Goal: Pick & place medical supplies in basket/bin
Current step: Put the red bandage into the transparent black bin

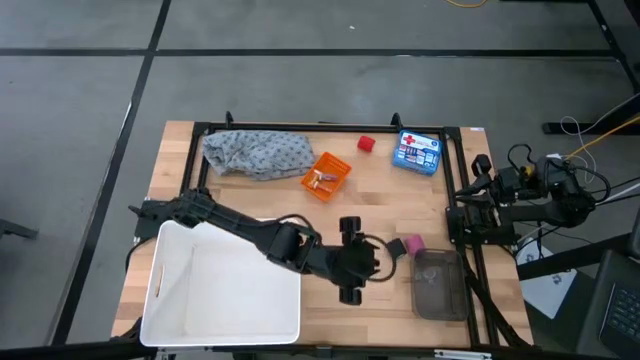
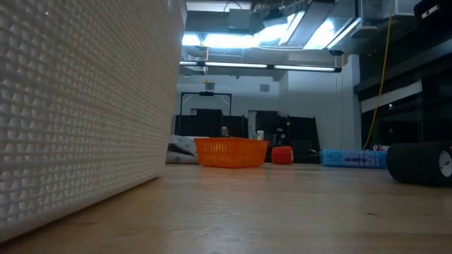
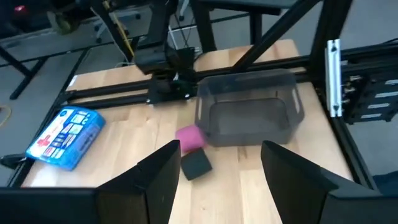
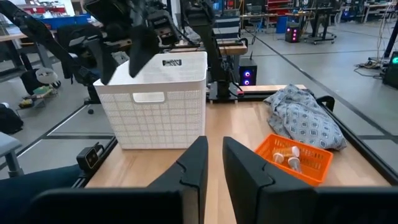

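Observation:
My left gripper (image 3: 217,171) is open, high over the table's near middle, also seen in the high view (image 1: 378,258). A small black roll (image 3: 196,164) lies on the wood just ahead of its fingers, close to one of them and apart from both. A pink roll (image 3: 189,137) sits right behind it. The orange basket (image 1: 326,176) stands farther back with clear-wrapped pieces (image 4: 287,155) inside. The grey patterned cloth (image 1: 258,153) lies bunched at the far left, and a red roll (image 1: 366,144) sits near the far edge. My right gripper (image 4: 214,163) is shut, parked at the right edge.
A big white latticed tub (image 1: 222,283) fills the near left corner. A smoky grey bin (image 1: 438,283) stands at the near right, just past the pink roll. A blue first-aid pack (image 1: 418,152) lies far right. Black frame rails (image 1: 455,180) border the table.

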You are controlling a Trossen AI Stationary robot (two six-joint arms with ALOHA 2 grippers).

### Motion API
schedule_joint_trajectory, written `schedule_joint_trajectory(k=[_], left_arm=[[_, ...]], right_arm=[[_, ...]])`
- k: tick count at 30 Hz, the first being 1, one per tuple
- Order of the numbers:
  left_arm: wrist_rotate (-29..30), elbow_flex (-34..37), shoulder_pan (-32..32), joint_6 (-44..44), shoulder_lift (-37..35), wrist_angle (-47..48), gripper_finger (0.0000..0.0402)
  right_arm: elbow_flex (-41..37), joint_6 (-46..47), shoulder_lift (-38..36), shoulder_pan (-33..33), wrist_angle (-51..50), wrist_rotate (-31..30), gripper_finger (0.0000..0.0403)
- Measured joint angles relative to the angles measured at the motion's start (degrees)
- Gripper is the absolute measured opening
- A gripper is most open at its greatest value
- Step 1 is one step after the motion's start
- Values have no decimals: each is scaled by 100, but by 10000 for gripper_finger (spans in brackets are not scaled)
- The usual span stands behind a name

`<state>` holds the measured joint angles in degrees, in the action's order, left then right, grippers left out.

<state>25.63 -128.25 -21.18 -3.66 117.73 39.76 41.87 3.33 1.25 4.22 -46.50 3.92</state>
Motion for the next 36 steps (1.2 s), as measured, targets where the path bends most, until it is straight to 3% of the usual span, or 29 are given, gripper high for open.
schedule_joint_trajectory(k=[4,9,11,14,17,20,25,30,33,36], left_arm=[[-84,0,-69,303,-32,-235,221],[-2470,2,125,1011,-417,173,220],[-2996,-1,273,1007,-692,309,219],[-3098,57,489,1162,-1115,630,221],[-3147,612,708,1184,-1660,623,223],[-3287,1927,949,1095,-2567,-74,223],[-3466,5452,1311,702,-4760,-2548,224],[-2832,8309,1687,16,-7331,-3768,221],[-2885,9515,1790,-224,-8503,-4614,223],[-2962,10256,1788,-132,-9355,-4724,223]], right_arm=[[0,-132,0,0,-2,-2,52],[0,-233,-2,-1,-185,-2,52],[0,-233,0,0,-225,-1,52],[0,-233,-1,0,-216,-1,52],[0,-236,0,-1,-214,0,52],[0,-252,-1,-1,-215,3,52],[0,-253,-1,-1,-212,18,52],[-1,-253,0,-1,-215,18,52],[0,-254,0,0,-213,18,52],[0,-257,0,-1,-212,18,52]])
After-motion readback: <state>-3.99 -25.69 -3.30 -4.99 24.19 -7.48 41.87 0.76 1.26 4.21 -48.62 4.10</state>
